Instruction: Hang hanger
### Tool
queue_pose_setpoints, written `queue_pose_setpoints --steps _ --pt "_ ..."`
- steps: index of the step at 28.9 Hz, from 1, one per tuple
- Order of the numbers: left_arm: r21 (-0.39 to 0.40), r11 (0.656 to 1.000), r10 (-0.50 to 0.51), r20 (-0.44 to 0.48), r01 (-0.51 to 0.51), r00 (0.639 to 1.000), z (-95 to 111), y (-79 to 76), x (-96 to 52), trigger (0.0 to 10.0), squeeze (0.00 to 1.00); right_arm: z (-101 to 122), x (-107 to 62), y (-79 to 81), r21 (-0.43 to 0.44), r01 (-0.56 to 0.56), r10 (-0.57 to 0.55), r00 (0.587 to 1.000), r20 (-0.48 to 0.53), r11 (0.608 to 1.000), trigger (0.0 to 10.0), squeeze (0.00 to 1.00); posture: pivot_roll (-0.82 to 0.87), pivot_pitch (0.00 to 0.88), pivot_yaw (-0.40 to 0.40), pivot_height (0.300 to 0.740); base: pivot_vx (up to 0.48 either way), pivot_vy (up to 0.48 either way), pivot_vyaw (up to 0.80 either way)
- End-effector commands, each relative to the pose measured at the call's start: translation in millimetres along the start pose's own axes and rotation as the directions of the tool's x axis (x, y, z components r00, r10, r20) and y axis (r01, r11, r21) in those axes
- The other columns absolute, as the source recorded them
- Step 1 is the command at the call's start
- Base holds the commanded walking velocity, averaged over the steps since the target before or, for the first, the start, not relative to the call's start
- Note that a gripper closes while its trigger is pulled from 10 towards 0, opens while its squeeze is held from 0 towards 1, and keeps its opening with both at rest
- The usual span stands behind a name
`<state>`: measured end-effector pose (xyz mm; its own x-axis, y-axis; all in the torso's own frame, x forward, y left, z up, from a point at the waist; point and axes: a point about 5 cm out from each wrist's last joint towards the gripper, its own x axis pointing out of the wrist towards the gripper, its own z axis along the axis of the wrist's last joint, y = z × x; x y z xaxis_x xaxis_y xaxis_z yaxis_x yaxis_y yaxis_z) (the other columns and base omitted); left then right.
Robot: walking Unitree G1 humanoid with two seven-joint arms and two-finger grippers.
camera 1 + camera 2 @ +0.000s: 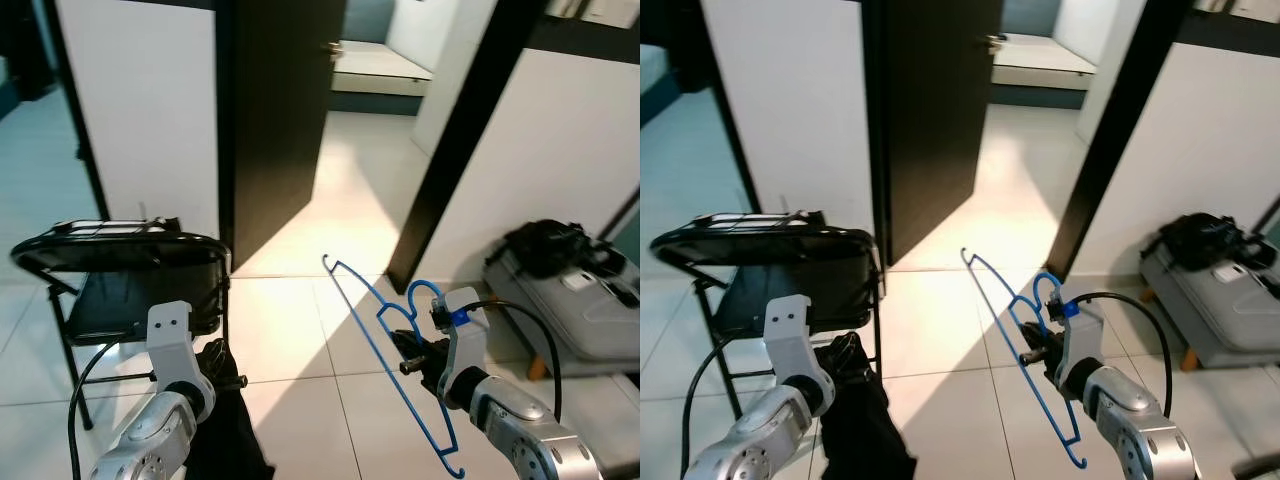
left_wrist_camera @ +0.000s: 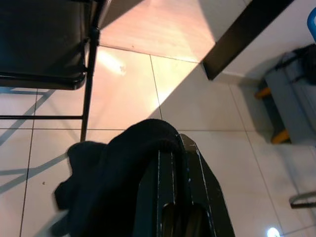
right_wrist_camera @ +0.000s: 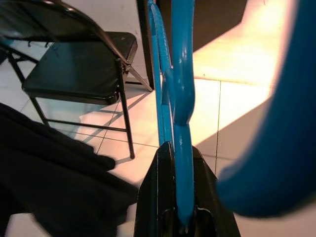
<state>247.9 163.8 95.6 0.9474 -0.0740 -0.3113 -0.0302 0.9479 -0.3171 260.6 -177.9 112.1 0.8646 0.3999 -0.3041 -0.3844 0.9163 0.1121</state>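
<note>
A blue plastic hanger (image 1: 385, 345) is held in the air at the lower right, tilted, with its hook (image 1: 420, 293) pointing up. My right gripper (image 1: 410, 357) is shut on it near the neck; in the right wrist view the blue hanger (image 3: 181, 113) runs straight out from between the black fingers (image 3: 163, 192). At the lower left my left gripper (image 1: 222, 372) is shut on a black garment (image 1: 225, 425) that hangs down from it. In the left wrist view the black garment (image 2: 113, 182) is draped over the fingers (image 2: 190, 187).
A black folding chair (image 1: 130, 275) stands at the left, close to my left arm. Ahead, a dark door (image 1: 275, 110) stands open onto a bright tiled room. A grey padded bench with a black bag on it stands at the right wall.
</note>
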Motion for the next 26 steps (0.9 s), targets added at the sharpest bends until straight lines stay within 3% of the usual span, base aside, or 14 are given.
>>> queue_pose_setpoints --steps 1,7,16,18,19,23,24,25,26 --pt "-0.013 0.998 -0.056 0.026 0.057 0.998 7.2 -8.6 -0.7 10.0 0.0 -1.6 -2.6 -7.0 0.015 0.032 -0.032 0.999 -0.002 0.999 10.0 0.0 -0.01 0.0 -0.066 0.74 0.0 0.0 -0.8" --pt "-0.045 0.995 -0.093 0.025 0.094 0.995 9.7 -11.8 -1.8 10.0 0.0 -0.9 -3.0 -7.7 0.018 0.039 -0.04 0.999 0.008 0.999 10.0 0.0 -0.02 0.0 -0.048 0.74 0.0 0.0 -0.8" --pt "-0.001 0.994 -0.107 0.029 0.107 0.994 19.2 -15.3 7.6 10.0 0.0 0.4 -2.7 -8.8 0.033 0.052 -0.053 0.998 0.026 0.998 10.0 0.0 -0.03 0.0 -0.025 0.74 0.0 0.0 -0.8" --pt "-0.013 0.994 -0.111 0.056 0.112 0.992 29.8 -20.3 15.4 10.0 0.0 0.8 -1.7 -8.4 0.034 0.046 -0.047 0.999 0.026 0.998 10.0 0.0 -0.04 0.0 -0.014 0.74 0.0 0.0 -0.8" --pt "-0.01 0.989 -0.143 0.105 0.145 0.984 50.0 -32.9 28.2 10.0 0.0 1.9 0.6 -7.7 0.042 0.037 -0.038 0.999 0.026 0.998 10.0 0.0 -0.05 0.0 0.001 0.74 0.0 0.0 -0.8" --pt "-0.01 0.989 -0.143 0.105 0.145 0.984 50.0 -32.9 28.2 10.0 0.0 1.9 0.6 -7.7 0.042 0.037 -0.038 0.999 0.026 0.998 10.0 0.0 -0.05 0.0 0.001 0.74 0.0 0.0 -0.8" --pt "-0.001 0.982 -0.188 0.158 0.191 0.969 74.6 -48.5 41.2 10.0 0.0 2.9 3.3 -5.0 0.035 0.015 -0.016 1.0 0.021 0.999 10.0 0.0 -0.06 0.0 0.012 0.74 0.0 0.0 -0.8" --pt "-0.001 0.982 -0.188 0.158 0.191 0.969 74.6 -48.5 41.2 10.0 0.0 2.9 3.3 -5.0 0.035 0.015 -0.016 1.0 0.021 0.999 10.0 0.0 -0.06 0.0 0.012 0.74 0.0 0.0 -0.8" --pt "0.023 0.972 -0.235 0.207 0.235 0.95 99.6 -64.2 52.0 10.0 0.0 4.2 5.6 -1.0 0.031 -0.009 0.009 1.0 0.019 0.999 10.0 0.0 -0.06 0.0 0.026 0.74 0.0 0.0 -0.8"
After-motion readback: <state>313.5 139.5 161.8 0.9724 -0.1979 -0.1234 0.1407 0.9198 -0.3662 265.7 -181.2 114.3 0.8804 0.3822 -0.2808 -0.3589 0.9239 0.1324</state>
